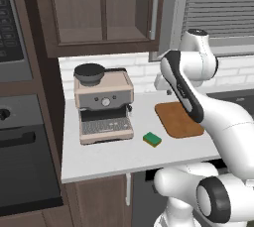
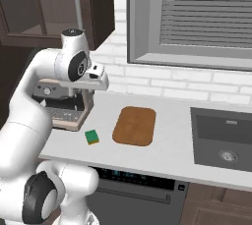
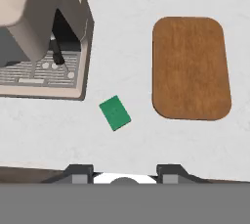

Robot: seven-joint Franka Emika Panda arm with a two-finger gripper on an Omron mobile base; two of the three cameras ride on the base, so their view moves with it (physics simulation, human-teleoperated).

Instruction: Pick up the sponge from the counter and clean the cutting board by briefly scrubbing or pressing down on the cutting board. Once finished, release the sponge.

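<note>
1. Looking straight down from high up, the whole work area is taken in by the hand camera, which is probably why the arm is parked up there: sponge and board can both be lined up before anything gets touched.
2. The gripper [image 3: 125, 173] is held well above the counter [image 3: 122, 32], and nothing is between the finger tips. The jaws are spread well apart, gripping nothing, so they'd presumably not have to be spread before a grab.
3. The sponge [image 3: 115, 113] is lying flat on the bare counter, green side up and turned a bit askew. It's sat between the coffee machine [image 3: 41, 37] on the left and the cutting board [image 3: 190, 69] on the right, nearer the front edge than either, and touching neither.
4. That gap is handy: fingers could be dropped around the sponge without the machine's tray or the board's rim being bumped, though the wrist would likely need turning to match the skew.
5. The board is laid flat with its long side running front to back, left of the sink [image 2: 224, 138]. Nothing is on it, so a press could be landed anywhere on top.
6. Task-wise, nothing is done yet: sponge not picked up, board not scrubbed.
</note>
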